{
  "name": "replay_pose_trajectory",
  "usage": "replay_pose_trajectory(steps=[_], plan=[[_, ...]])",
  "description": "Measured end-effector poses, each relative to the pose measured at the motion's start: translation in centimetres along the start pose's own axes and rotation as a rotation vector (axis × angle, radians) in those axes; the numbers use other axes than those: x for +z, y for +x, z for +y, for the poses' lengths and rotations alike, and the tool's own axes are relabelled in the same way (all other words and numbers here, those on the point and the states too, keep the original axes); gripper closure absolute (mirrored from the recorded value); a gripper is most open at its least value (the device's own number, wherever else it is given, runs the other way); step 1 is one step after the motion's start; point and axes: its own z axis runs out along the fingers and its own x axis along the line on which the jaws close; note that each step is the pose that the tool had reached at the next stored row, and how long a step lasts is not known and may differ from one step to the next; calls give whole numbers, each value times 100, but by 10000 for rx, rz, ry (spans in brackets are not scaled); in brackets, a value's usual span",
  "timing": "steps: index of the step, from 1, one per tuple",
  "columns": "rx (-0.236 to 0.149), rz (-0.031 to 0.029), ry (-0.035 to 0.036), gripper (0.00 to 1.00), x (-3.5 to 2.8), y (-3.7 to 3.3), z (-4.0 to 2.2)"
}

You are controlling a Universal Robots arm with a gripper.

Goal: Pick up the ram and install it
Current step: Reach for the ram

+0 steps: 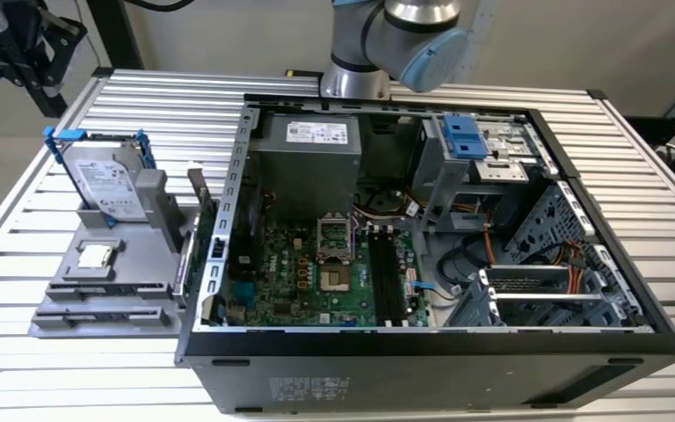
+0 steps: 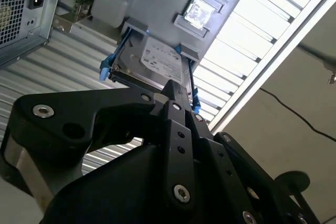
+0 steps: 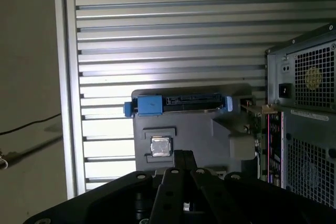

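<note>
One arm: robot arm (image 1: 414,31) comes in at 12 o'clock of the exterior view, beyond the computer case (image 1: 431,356).
Hand: black gripper (image 3: 181,157) shows in both wrist views. It hangs in the air, aimed toward the hard drive end of the parts holder and well apart from it.
Grip state: pressed together.
Task thing: ram (image 1: 210,259) looks like a thin stick seen edge-on, standing in one of the long slots at the holder's 6 o'clock end. It is hard to make out and is not yet in the case.
Holder: grey parts holder (image 1: 103,303) lies on the table at 9 o'clock of the case.
Drive: silver hard drive (image 1: 109,180) in a blue frame stands tilted at the holder's 12 o'clock end.
Chip: processor chip (image 1: 95,256) lies flat in a recess near the holder's middle, at 6 o'clock of the drive.
Case: side panel is off and the inside faces up. The motherboard (image 1: 296,277) is on its floor and the power supply (image 1: 308,163) is at 12 o'clock of the board.
Slots: long black memory slots (image 1: 387,272) are at 3 o'clock of the processor socket (image 1: 335,255), with no stick seated.
Table: slatted metal table (image 1: 80,378) carries the case and the holder.
</note>
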Motion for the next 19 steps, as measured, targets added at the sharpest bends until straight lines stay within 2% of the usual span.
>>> replay_pose_trajectory(steps=[7, 19], plan=[[-4, 2, 1, 100, 0, 1, -9], [-2, 31, 2, 100, -3, -8, -151]])
